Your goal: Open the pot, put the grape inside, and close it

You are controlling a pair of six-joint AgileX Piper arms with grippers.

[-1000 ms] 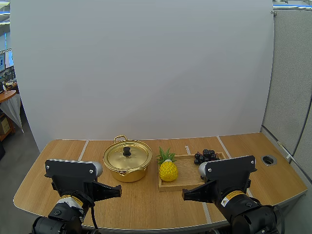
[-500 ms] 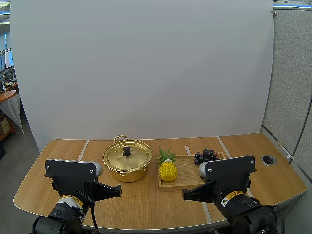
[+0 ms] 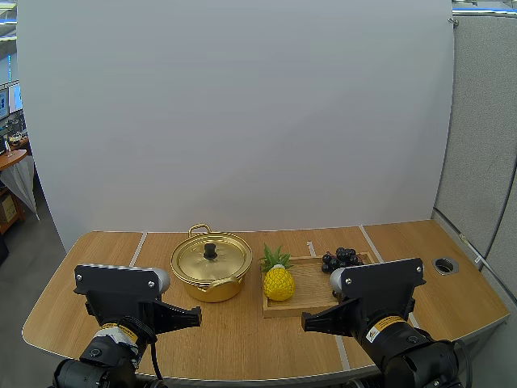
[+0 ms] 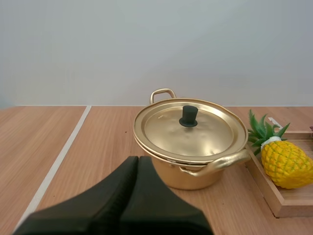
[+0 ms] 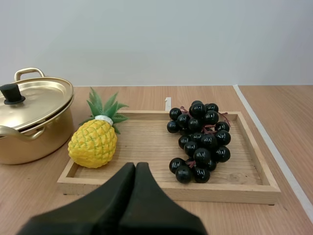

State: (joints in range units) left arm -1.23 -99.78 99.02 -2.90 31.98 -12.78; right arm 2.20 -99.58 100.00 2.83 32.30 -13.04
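A gold pot (image 3: pixel 210 271) (image 4: pixel 191 147) stands on the table with its lid (image 3: pixel 211 256) (image 4: pixel 188 129) on, a black knob (image 4: pixel 188 116) at the centre. A bunch of dark grapes (image 3: pixel 341 259) (image 5: pixel 198 139) lies in the wooden tray (image 3: pixel 311 291) (image 5: pixel 161 188), to the pot's right. My left gripper (image 3: pixel 194 317) (image 4: pixel 137 164) is shut, raised over the table's near side, short of the pot. My right gripper (image 3: pixel 308 322) (image 5: pixel 135 169) is shut too, in front of the tray's near rim.
A yellow toy pineapple (image 3: pixel 278 279) (image 5: pixel 94 142) lies in the tray's left end, between pot and grapes. A round hole (image 3: pixel 445 264) sits in the table at the far right. Pale lines cross the wooden tabletop (image 3: pixel 105 267).
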